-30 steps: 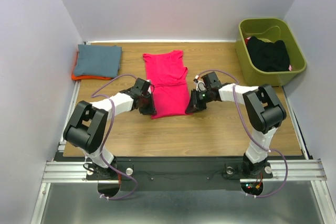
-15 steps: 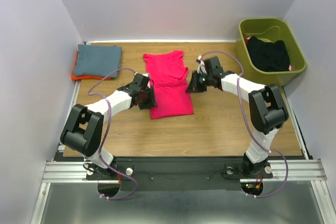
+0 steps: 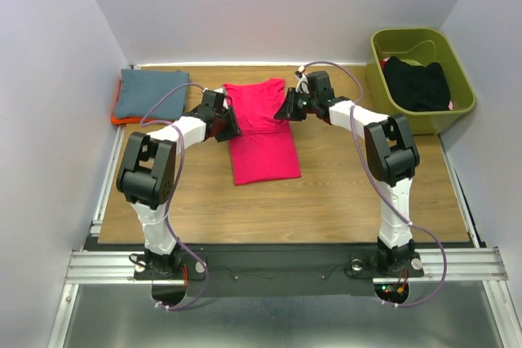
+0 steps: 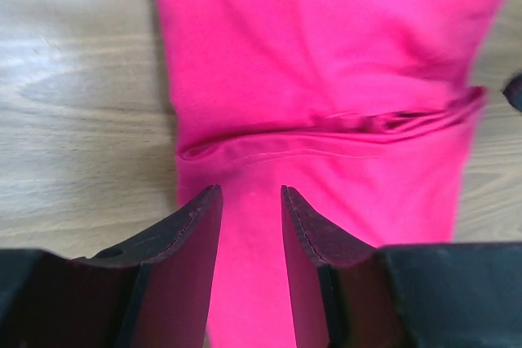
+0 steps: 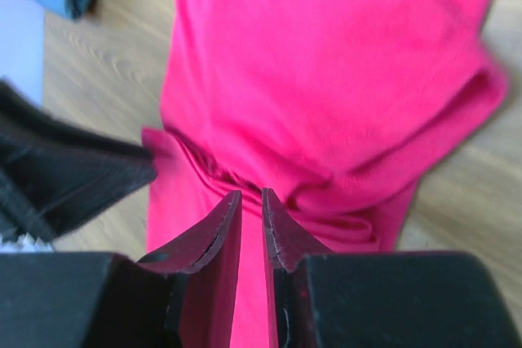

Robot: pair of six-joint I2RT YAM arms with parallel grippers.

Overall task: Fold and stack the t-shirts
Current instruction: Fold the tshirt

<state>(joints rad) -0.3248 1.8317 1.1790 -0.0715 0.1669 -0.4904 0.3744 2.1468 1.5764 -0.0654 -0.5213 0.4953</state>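
Observation:
The magenta-pink t-shirt [image 3: 263,140] lies flat mid-table, with a crosswise crease across its middle [image 4: 326,124]. My left gripper [image 3: 230,124] is at the shirt's left edge by the crease; its jaws [image 4: 251,193] stand open over pink cloth and hold nothing. My right gripper [image 3: 287,110] is at the shirt's right edge by the crease; its jaws [image 5: 251,193] are nearly closed just above the cloth [image 5: 326,63], with no cloth seen gripped. The folded blue-grey shirt [image 3: 152,94] rests on the orange one [image 3: 119,119] at the back left. The black garment [image 3: 418,83] lies in the bin.
The olive-green bin [image 3: 383,91] stands at the back right. White walls close in the back and both sides. The stacked shirts sit against the left wall. Bare wood shows in front of the pink shirt [image 3: 326,201].
Both grippers have moved away from the shirt's lower corners toward the back, along its sides, to the crease. The shirt's outline looks unchanged.

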